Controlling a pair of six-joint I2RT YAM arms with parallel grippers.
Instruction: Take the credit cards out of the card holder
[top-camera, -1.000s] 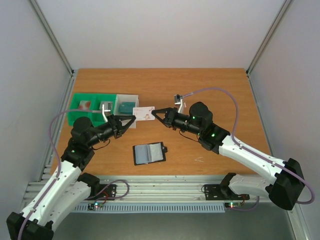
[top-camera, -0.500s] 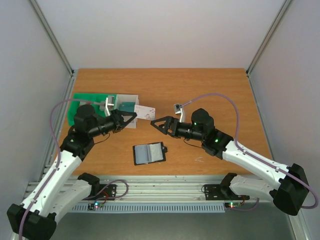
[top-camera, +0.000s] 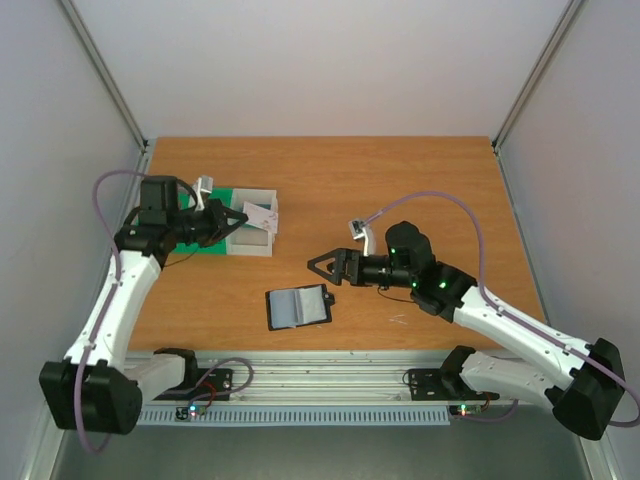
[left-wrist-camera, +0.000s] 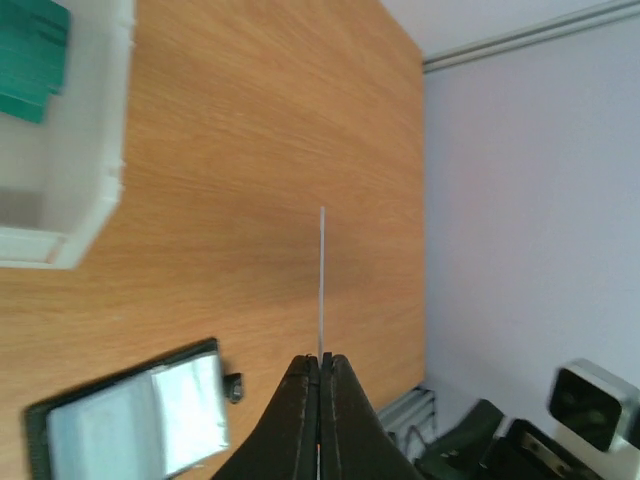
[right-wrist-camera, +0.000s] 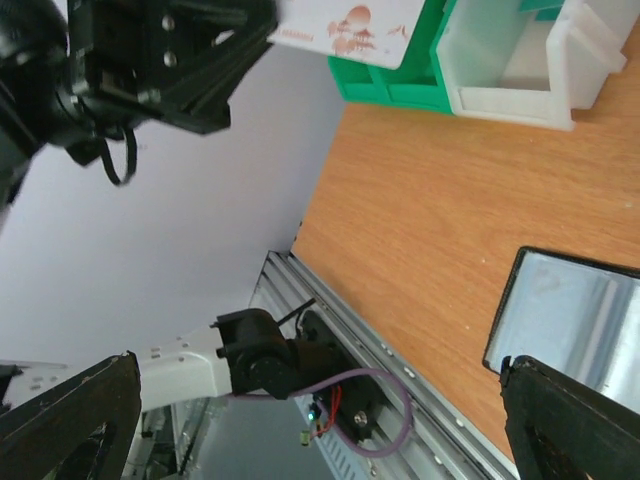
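The black card holder (top-camera: 298, 306) lies open on the table, its clear grey-blue pockets facing up, also seen in the left wrist view (left-wrist-camera: 135, 415) and the right wrist view (right-wrist-camera: 570, 310). My left gripper (top-camera: 240, 217) is shut on a whitish credit card (top-camera: 260, 214) with reddish markings (right-wrist-camera: 350, 25), holding it over the white tray. That card shows edge-on (left-wrist-camera: 321, 280) between my left gripper's (left-wrist-camera: 320, 358) closed fingers. A teal card (left-wrist-camera: 30, 60) lies in the white tray. My right gripper (top-camera: 320, 265) stands wide open and empty, just above and right of the holder.
A green tray (top-camera: 205, 247) and a white tray (top-camera: 252, 246) stand side by side at the left. The left arm's base and cable show at the near table rail (right-wrist-camera: 300, 370).
The right gripper opened, let go of the whitish card and drew back toward the holder. The left arm swung left with the card to above the white tray.
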